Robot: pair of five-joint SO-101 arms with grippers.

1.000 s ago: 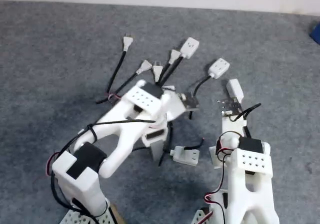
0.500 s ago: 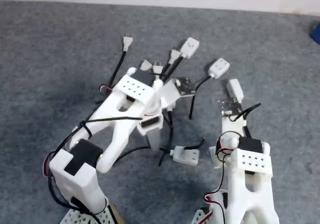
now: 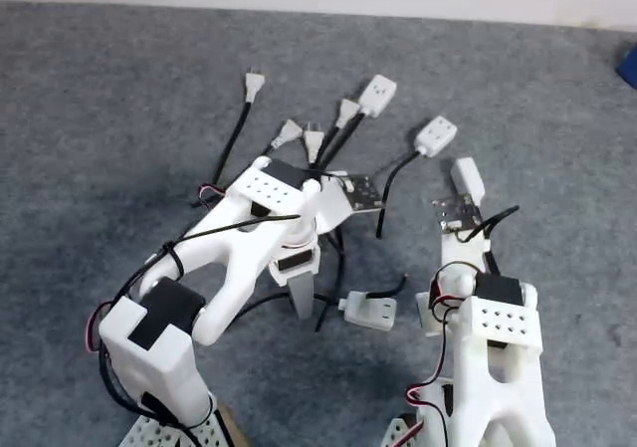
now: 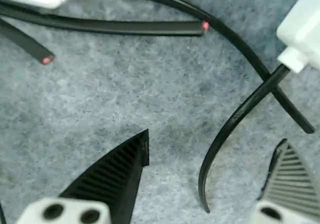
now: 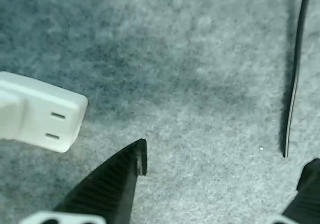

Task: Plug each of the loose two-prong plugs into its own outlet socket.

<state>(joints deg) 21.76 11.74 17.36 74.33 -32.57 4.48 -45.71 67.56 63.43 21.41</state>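
1. I stood near the table and saw the left arm (image 3: pixel 239 253) bent over the middle of the grey carpet (image 3: pixel 100 118), above a bundle of black leads (image 3: pixel 234 138).
2. The loose two-prong plugs (image 3: pixel 254 86), white and four in number, lay in a fan between 11 and 1 o'clock from the carpet's middle.
3. The far socket (image 3: pixel 378 94) was at 1 o'clock, just beside one plug. The side socket (image 3: pixel 436 135) was at 2 o'clock. The near socket (image 3: pixel 368 311) lay at 5 o'clock, between the two arms.
4. The left gripper (image 4: pixel 212 146) was spread wide, low over the carpet, and held nothing. A black cable (image 4: pixel 240 119) ran between its two fingers, with its free end lying there ungripped.
5. Beyond those fingers lay two cut cable ends (image 4: pixel 204 25) with a red core. A white connector body (image 4: pixel 302 32) sat where the black cable began.
6. The right arm (image 3: pixel 493 337) stood at 4 o'clock. The right gripper (image 5: pixel 225 159) was also spread wide and held nothing, hanging over bare carpet.
7. A two-slot socket (image 5: pixel 45 116) lay near one of the right gripper's fingers (image 5: pixel 115 179) but apart from it. A thin black cord (image 5: pixel 296 69) lay near the other finger.
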